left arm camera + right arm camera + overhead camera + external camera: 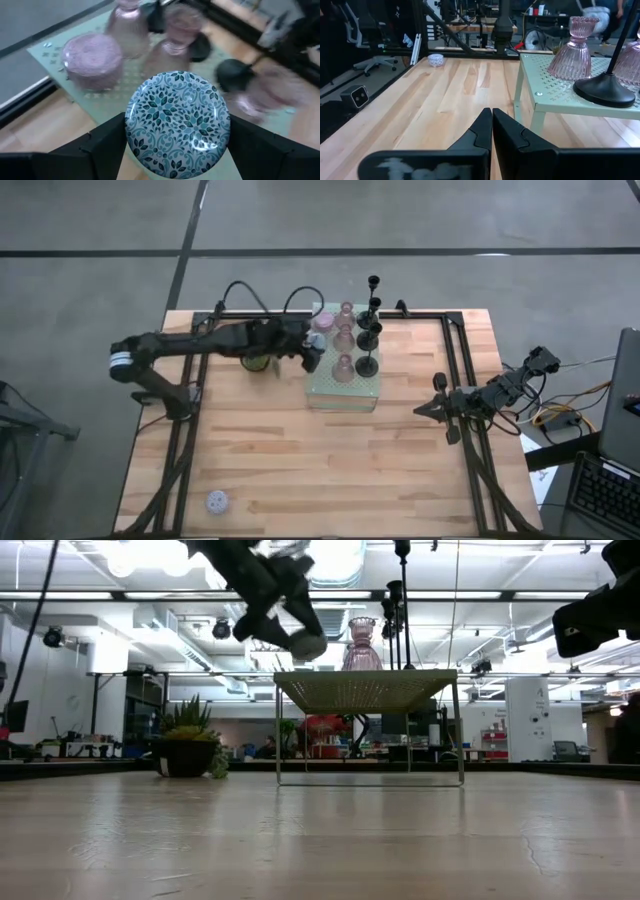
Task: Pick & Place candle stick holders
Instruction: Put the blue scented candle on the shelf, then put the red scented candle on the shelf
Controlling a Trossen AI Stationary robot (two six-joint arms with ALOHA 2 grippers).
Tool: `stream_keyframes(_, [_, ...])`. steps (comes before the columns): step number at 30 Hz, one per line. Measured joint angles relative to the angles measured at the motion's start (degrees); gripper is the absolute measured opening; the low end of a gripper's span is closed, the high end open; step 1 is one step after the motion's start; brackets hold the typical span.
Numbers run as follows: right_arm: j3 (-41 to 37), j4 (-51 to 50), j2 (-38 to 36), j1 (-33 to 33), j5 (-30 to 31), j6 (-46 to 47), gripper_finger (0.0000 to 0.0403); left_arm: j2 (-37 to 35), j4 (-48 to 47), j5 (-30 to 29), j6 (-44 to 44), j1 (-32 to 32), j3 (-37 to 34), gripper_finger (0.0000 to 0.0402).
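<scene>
A pale green perforated stand (345, 392) at the table's middle carries pink glass holders (343, 367), black slim-stemmed holders (368, 364) and a pale lavender one (322, 321). My left gripper (313, 353) reaches in from the left over the stand's left edge. It holds a round holder with a blue-green leaf pattern (177, 122), which also shows in the low view (308, 644). Another patterned holder (217, 501) stands on the table at the near left. My right gripper (420, 410) is shut and empty at the table's right. My left gripper pinches the patterned holder between its two fingers (107, 142), on opposite sides of its round rim (131, 131). The fingers come from the table's left, slanting down. The holder is lifted clear above the stand's left edge, its round patterned face turned toward the wrist.
A small green potted plant (258, 361) stands on the table under my left arm, left of the stand; it also shows in the low view (188, 745). Black frame rails (460, 350) run along the table's sides. Bare wood (330, 470) lies near of the stand.
</scene>
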Motion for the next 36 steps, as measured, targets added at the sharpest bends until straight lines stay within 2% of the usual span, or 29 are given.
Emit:
stream_keyframes(5, [0.0,0.0,0.0,0.0,0.0,0.1,0.0008,6.0,-5.0,-0.1,0.9,1.4,3.9,0.0305])
stream_keyframes(10, [0.0,0.0,0.0,0.0,0.0,-0.1,0.0008,9.6,-5.2,-0.2,1.0,1.6,5.2,0.0305])
stream_keyframes(25, [0.0,0.0,0.0,0.0,0.0,0.0,0.0008,11.5,-3.3,-1.0,3.5,1.9,5.9,0.0307])
stream_keyframes(31, [0.0,0.0,0.0,0.0,0.0,0.1,0.0008,11.6,0.2,-1.5,5.9,1.9,6.0,0.0339])
stream_keyframes(36, [0.0,0.0,0.0,0.0,0.0,-0.1,0.0008,11.5,-1.5,-2.0,5.8,1.9,6.1,0.0362])
